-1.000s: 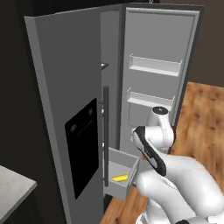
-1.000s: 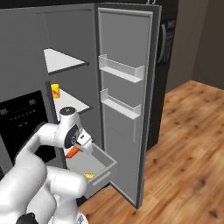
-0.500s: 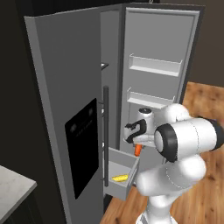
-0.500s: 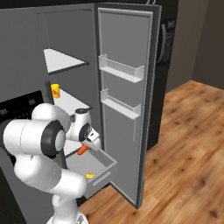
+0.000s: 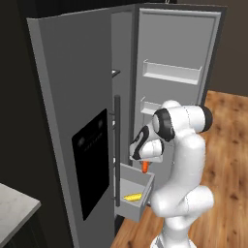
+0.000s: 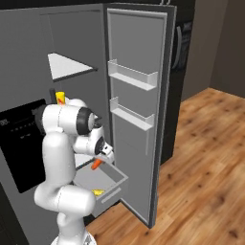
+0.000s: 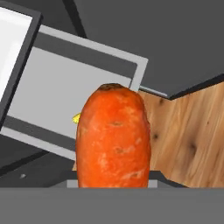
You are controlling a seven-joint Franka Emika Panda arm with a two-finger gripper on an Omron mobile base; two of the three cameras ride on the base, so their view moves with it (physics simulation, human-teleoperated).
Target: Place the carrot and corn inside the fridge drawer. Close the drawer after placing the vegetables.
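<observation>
Gripper (image 5: 145,162) has the carrot (image 5: 145,166) clamped, hanging point-down right over the open drawer (image 5: 143,199) – the corn (image 5: 131,197) already lies inside (near the front wall).

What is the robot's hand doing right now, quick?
Gripper: closed on the carrot, above the open fridge drawer.

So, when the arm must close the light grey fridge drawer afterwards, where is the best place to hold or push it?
Probably the plain flat front wall of the light grey fridge drawer, approached from the room side. It shows no handle, so pushing squarely beats pinching. The gripper is holding the orange carrot above it; the yellow corn cob lies inside.
</observation>
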